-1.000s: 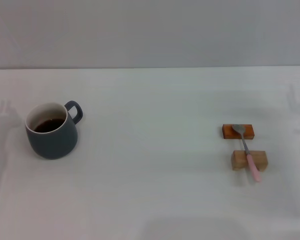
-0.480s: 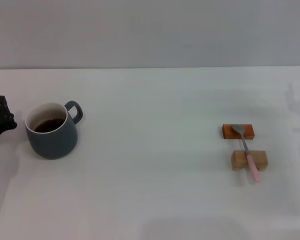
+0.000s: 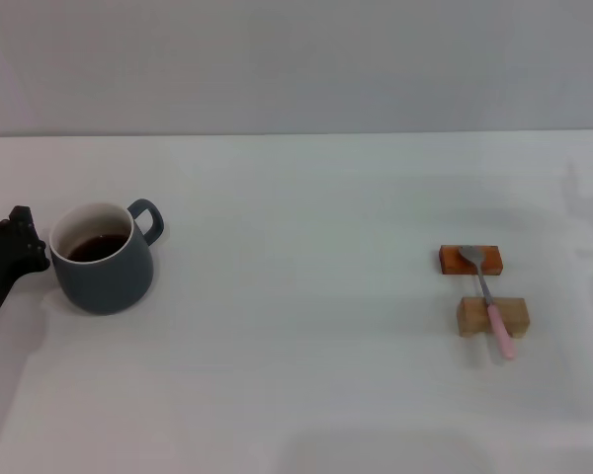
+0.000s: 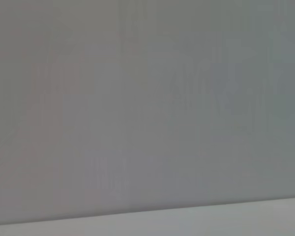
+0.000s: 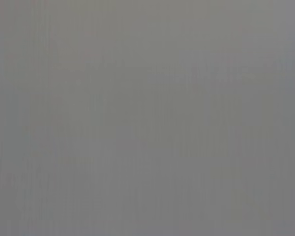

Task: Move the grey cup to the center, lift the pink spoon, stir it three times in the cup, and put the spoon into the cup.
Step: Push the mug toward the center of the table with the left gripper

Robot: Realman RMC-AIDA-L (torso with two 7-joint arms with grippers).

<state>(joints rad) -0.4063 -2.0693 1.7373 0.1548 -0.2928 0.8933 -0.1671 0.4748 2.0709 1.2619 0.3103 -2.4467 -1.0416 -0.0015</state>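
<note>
"Closer now, is it? Half a second back your pincer was only just poking in from the side."

"Yes. It slid in along the table toward the grey cup [image 3: 103, 259]. Now my left gripper [image 3: 18, 255] sits just beside the cup, on the side away from the handle. It may be touching the wall, but I cannot tell for sure."

"Is it wide or narrow?"

"I cannot tell. All that shows is a dark lump at the edge. My left wrist camera shows only a blank wall, and so does the right one."

"Where is your other pincer?"

"My right gripper is not in any picture."

"Start near you and go far. What is out there?"

"Nearest is bare white table [image 3: 296, 395]. A bit farther is the pink spoon [image 3: 488, 300] on my right, its handle on a wooden block [image 3: 492, 315] and its silver bowl on an orange block [image 3: 470, 260]. The cup is far off on my left, with brown drink inside."

"So how much is done?"

"Nothing yet, I think. The cup is not in the middle. The spoon is not lifted. I still have to move the cup, lift the spoon, stir three times, and drop the spoon in."
</note>
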